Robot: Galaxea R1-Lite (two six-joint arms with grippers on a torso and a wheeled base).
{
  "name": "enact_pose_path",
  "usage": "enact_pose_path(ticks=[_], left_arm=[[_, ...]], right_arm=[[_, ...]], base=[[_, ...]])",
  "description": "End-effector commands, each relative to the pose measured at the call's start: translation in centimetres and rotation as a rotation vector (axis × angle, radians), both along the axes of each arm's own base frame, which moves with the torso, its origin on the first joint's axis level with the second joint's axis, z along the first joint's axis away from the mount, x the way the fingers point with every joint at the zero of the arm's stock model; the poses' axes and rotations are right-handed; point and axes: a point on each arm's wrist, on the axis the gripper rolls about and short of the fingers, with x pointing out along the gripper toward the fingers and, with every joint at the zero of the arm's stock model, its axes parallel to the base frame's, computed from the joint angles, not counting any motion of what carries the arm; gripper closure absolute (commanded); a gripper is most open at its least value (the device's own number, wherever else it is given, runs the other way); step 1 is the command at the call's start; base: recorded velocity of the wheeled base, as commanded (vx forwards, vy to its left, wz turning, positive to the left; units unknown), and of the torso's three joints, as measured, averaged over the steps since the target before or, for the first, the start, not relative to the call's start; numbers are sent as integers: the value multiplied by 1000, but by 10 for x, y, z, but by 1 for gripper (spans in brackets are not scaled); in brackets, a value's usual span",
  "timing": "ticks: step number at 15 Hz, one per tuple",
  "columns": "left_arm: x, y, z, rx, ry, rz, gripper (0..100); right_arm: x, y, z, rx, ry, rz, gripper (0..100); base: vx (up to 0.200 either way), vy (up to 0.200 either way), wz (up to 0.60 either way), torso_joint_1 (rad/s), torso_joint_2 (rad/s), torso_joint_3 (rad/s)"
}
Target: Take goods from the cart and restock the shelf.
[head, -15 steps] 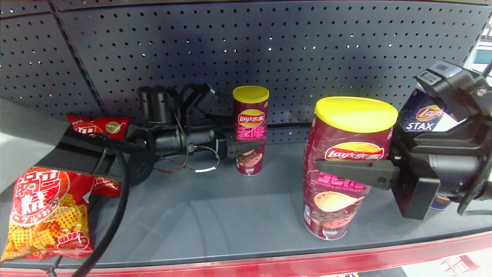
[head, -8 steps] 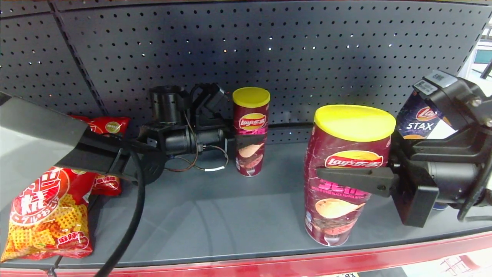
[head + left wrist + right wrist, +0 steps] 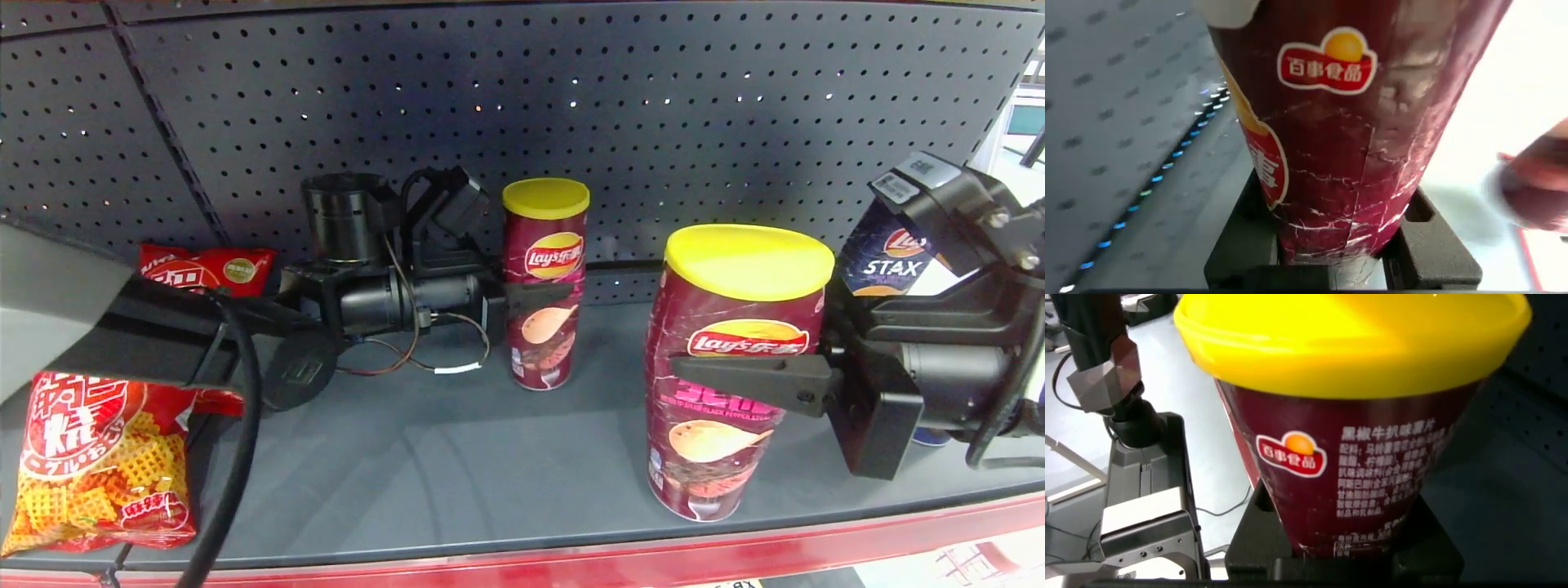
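The shelf (image 3: 424, 457) is moderately lit, seemingly from above and in front. A soft shadow darkens the middle of the pegboard (image 3: 653, 98); pinpricks of light shine through its holes. Sheen streaks the near can (image 3: 735, 359); beyond the blue can (image 3: 1331, 147) the background burns white.

Maroon cans, yellow lids: two. Far can (image 3: 545, 253) at 12 o'clock on the shelf (image 3: 408, 482), near can (image 3: 718, 457) at 4 o'clock.
Blue can (image 3: 886, 261): one, at 2 o'clock.
Cans in all: three.
Snack bags: two. Waffle bag (image 3: 98, 465) at 8 o'clock, red bag (image 3: 208, 269) at 10 o'clock.
Grippers: two. Left gripper (image 3: 545, 296), right gripper (image 3: 739, 377).
Shelf: one.
Pegboard (image 3: 653, 106): one.
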Motion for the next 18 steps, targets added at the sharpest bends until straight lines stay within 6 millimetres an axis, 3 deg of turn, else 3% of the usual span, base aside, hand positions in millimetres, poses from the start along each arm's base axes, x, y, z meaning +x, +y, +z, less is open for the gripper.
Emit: enact_pose_path(ticks=[1,4,7,11,18], left_arm=[[-38,9,15,-7,-5,-29,100],[-83,23,8,21,42,-47,100],[-101,34,3,32,66,-44,100],[-103,35,-6,53,98,-39,100],[-86,11,-13,58,122,-51,100]], right_arm=[[0,0,-1,-1,1,-1,100],[1,1,0,-1,1,-1,100],[3,2,-1,-4,3,-6,100],[3,2,0,-3,1,-7,100],[2,1,0,-3,-2,-15,100]], base=[[0,0,0,0,0,0],[0,0,0,0,0,0],[0,0,0,0,0,0],[0,0,0,0,0,0],[0,0,0,0,0,0]])
